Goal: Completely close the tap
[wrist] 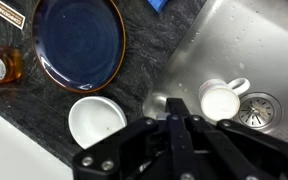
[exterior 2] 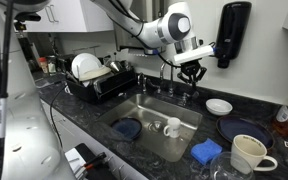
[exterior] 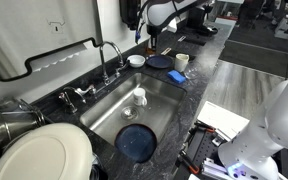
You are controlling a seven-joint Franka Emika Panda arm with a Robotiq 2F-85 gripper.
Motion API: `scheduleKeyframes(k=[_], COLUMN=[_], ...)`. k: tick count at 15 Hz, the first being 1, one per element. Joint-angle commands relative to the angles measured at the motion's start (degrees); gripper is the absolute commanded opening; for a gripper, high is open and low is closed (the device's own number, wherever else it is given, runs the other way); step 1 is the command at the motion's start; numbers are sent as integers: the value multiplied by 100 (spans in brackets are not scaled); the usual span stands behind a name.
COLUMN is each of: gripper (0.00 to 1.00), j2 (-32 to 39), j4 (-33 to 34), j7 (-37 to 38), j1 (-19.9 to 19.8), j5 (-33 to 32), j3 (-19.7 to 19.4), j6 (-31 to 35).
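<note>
The tap (exterior: 117, 58) is a chrome gooseneck faucet behind the steel sink (exterior: 164, 100), with small handles at its base. It also shows in an exterior view (exterior 2: 174, 88). My gripper (exterior 2: 191, 72) hangs fingers down just above the tap's base, on the side towards the white bowl, and does not touch it. It appears in an exterior view (exterior: 153, 47) beyond the tap. In the wrist view the gripper (wrist: 174, 122) looks shut and empty, over the sink's edge. The tap is out of the wrist view.
A white mug (wrist: 222, 100) and a blue plate (exterior: 136, 140) lie in the sink. On the counter stand a white bowl (wrist: 96, 122), a blue plate (wrist: 79, 40), a blue sponge (exterior 2: 206, 151) and a mug (exterior 2: 247, 152). A dish rack (exterior 2: 94, 75) stands on the tap's far side.
</note>
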Motion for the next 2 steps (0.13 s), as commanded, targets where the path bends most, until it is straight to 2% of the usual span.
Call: scheduleKeyframes(k=[1,2], gripper=[0,0], j2=[-415,-460], j4=[-190,-199], j7=[-52,-7], j1=[-109,-113], j5=[410,473], j3=[-1,-23], j6=[-297,-335])
